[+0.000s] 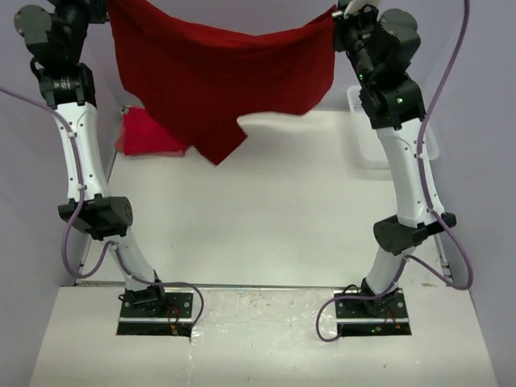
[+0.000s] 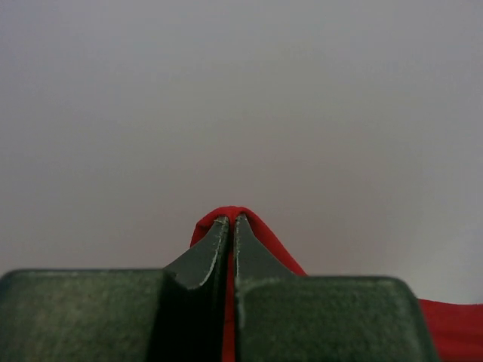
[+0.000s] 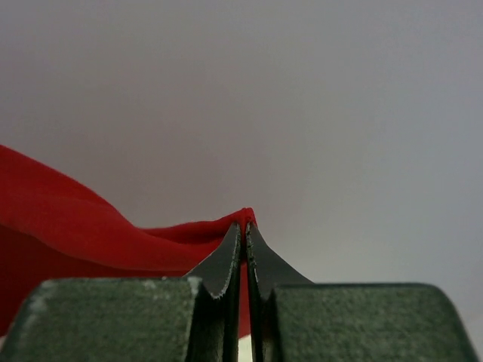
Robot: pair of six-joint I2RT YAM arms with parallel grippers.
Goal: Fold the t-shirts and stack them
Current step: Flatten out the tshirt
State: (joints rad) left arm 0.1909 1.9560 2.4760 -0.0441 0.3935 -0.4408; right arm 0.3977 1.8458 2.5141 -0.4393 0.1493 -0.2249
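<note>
Left pincer (image 2: 230, 219): shut tight on a pinch of red cloth. A small fold shows just over the tips, and a thin strip runs down between the jaws.
Right pincer (image 3: 243, 225): shut the same way on a cloth edge. The cloth trails off to its left in a loose, rippled band.
Shirt (image 1: 218, 72): strung between the two pincers, both raised high. The top edge sags in a shallow curve from one to the other. The body drapes below, and one pointed flap hangs lowest, nearer the left pincer. I cannot tell whether that flap touches the table (image 1: 282, 210).
Grip points: both at the top edge, well apart. I cannot tell whether this edge is the hem or the shoulders.
Second shirt (image 1: 145, 133): on the table below the left pincer and slightly outboard, partly hidden behind the hanging one. Whether it is folded is unclear.
Basket (image 1: 360, 121): white, below the right pincer and mostly behind that arm.
Handling (judged): light, limp knit with no stiffness, so it goes wherever gravity takes it. The matte surface is unlikely to slide, but so thin a pinch could pull free under a sharp tug.
Where to hold (judged): the outer corners of one edge, with enough cloth between the jaws and the pincers spread to take out the sag.
Step (judged): shirt spread in the air, ready to be laid flat for folding.
</note>
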